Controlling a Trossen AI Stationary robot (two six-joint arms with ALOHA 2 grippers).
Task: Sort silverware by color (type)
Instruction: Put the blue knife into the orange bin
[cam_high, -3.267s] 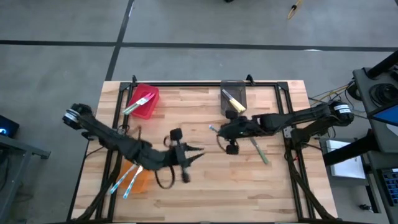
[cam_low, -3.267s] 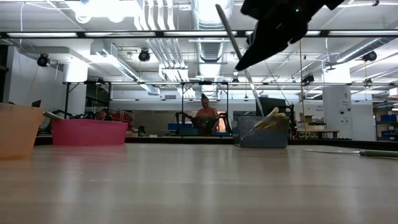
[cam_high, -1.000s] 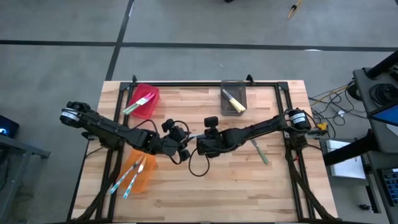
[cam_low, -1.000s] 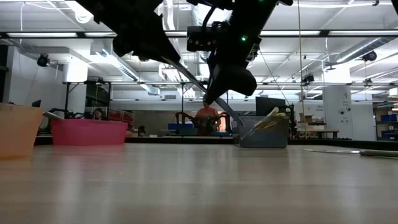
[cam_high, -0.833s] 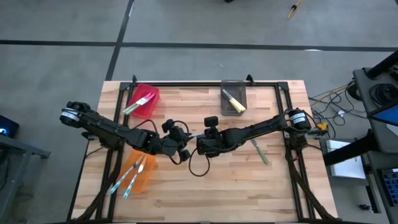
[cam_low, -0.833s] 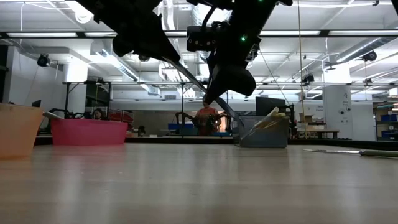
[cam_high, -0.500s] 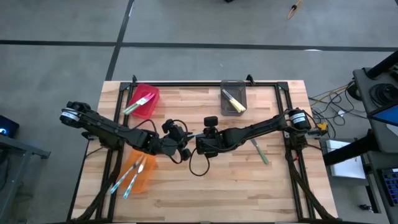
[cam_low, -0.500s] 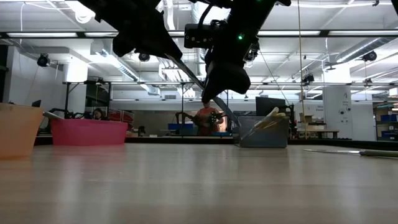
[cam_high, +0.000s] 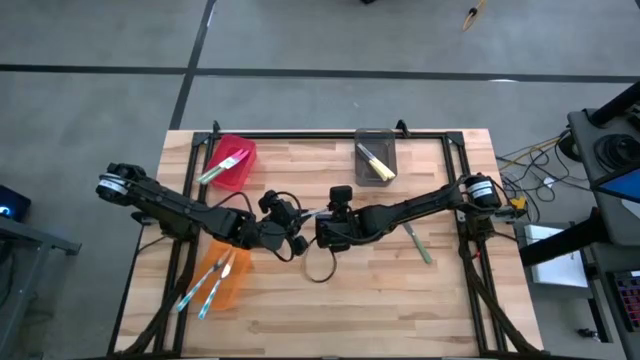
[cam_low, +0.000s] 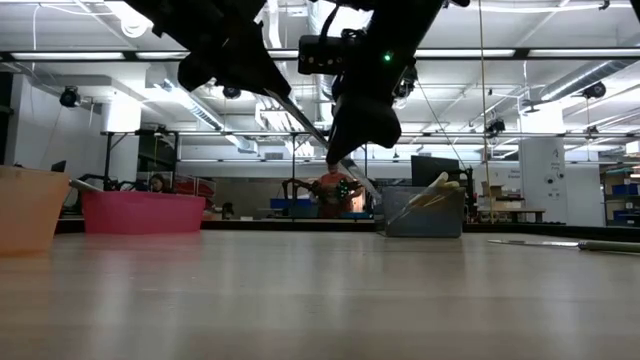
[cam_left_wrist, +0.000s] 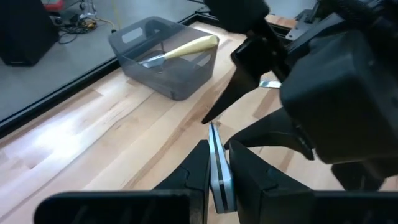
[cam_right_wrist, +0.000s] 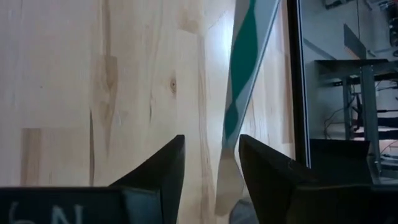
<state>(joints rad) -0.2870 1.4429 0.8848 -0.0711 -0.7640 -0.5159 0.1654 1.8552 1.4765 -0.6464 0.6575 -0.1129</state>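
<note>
Over the table's middle, a knife (cam_low: 312, 128) with a silver blade and a blue-green handle (cam_right_wrist: 245, 56) hangs slanted in the air between my two grippers. My left gripper (cam_left_wrist: 216, 154) is shut on it; in the high view it sits at mid-table (cam_high: 298, 238). My right gripper (cam_right_wrist: 211, 146) faces it from the right (cam_high: 318, 230). It is open, with one finger on either side of the knife and a gap showing. The knife's lower end (cam_low: 368, 192) sticks out below the right gripper. My left gripper pinches the handle of the knife (cam_left_wrist: 217, 175) between its two fingers. The fingers run along the knife, which reaches forward from them toward the right gripper. The knife is lifted clear of the table and slants down away from this gripper.
A red bin (cam_high: 236, 165) with a green-handled knife stands far left and a grey bin (cam_high: 378, 162) with a yellow-handled knife far middle. An orange bin (cam_high: 226, 282) with light-blue knives is near left. A green-handled knife (cam_high: 417, 243) lies loose on the right.
My right gripper has edged slightly toward the left gripper. Both arms stay close together over mid-table, with the knife still slanted in the air between them.
</note>
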